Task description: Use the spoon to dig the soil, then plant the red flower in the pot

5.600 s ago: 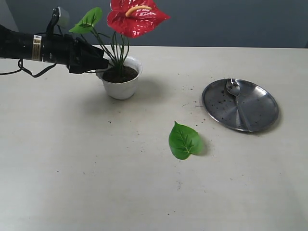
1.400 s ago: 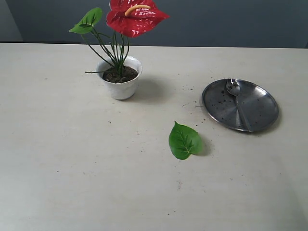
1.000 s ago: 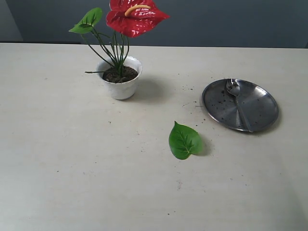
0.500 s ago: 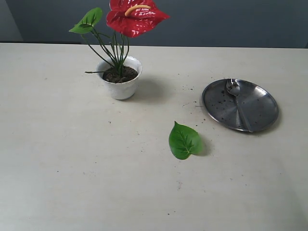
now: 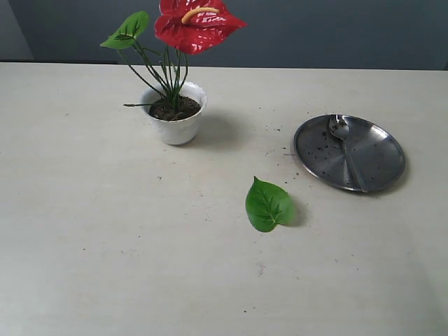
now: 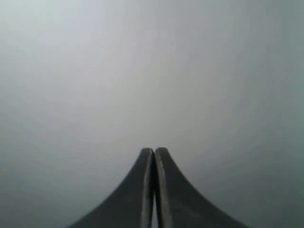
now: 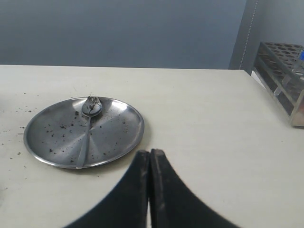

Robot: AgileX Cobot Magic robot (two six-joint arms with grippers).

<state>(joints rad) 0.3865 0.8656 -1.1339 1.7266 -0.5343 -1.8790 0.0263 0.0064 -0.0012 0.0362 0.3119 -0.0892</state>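
The left gripper [image 6: 153,159] has its jaws pressed together on nothing. It faces a blank grey blur that gives no clue to where it hangs. The right gripper [image 7: 149,159] is likewise closed and empty, held well above the table [image 7: 199,118], back from the steel plate [image 7: 128,142]. The spoon [image 7: 89,118] lies on that plate with its bowl near the rim, among dark crumbs. Well apart from the plate, the red flower [image 5: 196,28] stands upright in the pot [image 5: 175,129], its stems sunk in the soil [image 5: 185,108]. A loose green leaf [image 5: 268,205] lies flat between pot and plate.

Judged from this, digging and planting look finished, and the step in hand is parking the arms. Doing that well means moving clear of the tall bloom and the plate's rim so that nothing tips.

Neither arm appears in the exterior view. The frame cuts off the bloom's top, and the soil hides how deep the stems go. A rack [image 7: 285,71] at the table edge is only partly visible.
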